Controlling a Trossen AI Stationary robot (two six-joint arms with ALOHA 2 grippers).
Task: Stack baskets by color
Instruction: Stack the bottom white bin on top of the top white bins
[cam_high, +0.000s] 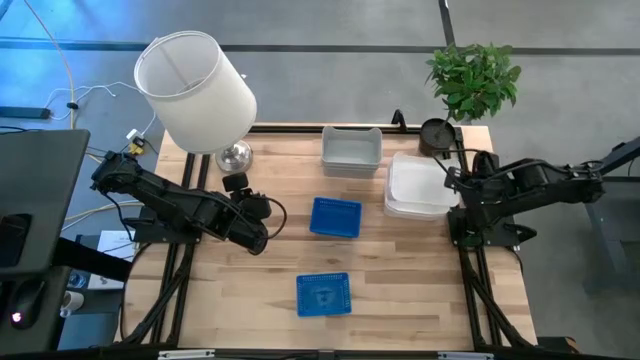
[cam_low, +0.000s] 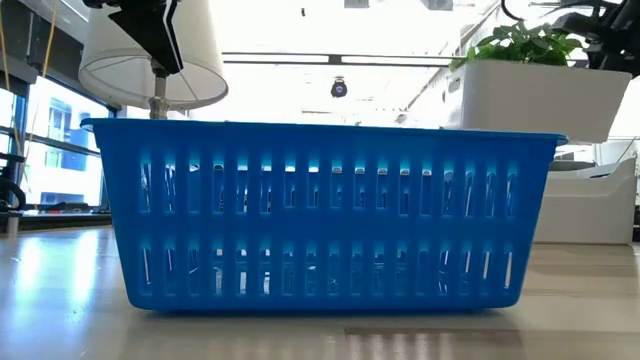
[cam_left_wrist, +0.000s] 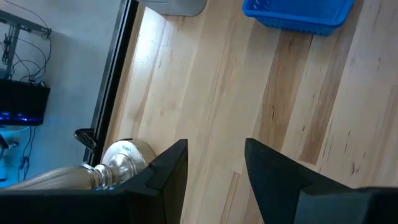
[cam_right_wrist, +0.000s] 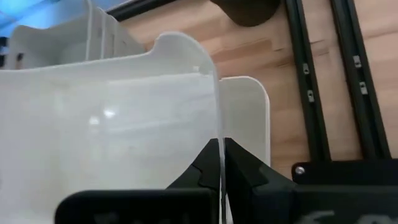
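Observation:
Two blue baskets sit on the table, one at mid-table (cam_high: 335, 217) and one nearer the front edge (cam_high: 324, 294). The nearer blue basket (cam_low: 330, 215) fills the low view. Grey baskets (cam_high: 350, 150) stand at the back. At the right, white baskets (cam_high: 400, 205) are stacked, and above them a white basket (cam_low: 540, 95) hangs from my shut right gripper (cam_right_wrist: 221, 155). My left gripper (cam_left_wrist: 216, 165) hovers open over bare wood left of the mid-table blue basket, with nothing between its fingers. My right gripper pinches one thin wall of the white basket (cam_right_wrist: 219, 127) at its rim, one finger inside the basket and one outside. The fingers come slanting down from the table's right side. The basket is lifted clear above the white stack (cam_right_wrist: 249, 106).
A lamp with a big white shade (cam_high: 195, 90) and a chrome base (cam_left_wrist: 121, 155) stands at the back left. A black pot (cam_high: 437, 133) with a green plant (cam_high: 475, 75) stands at the back right. Bare wood lies along the front edge.

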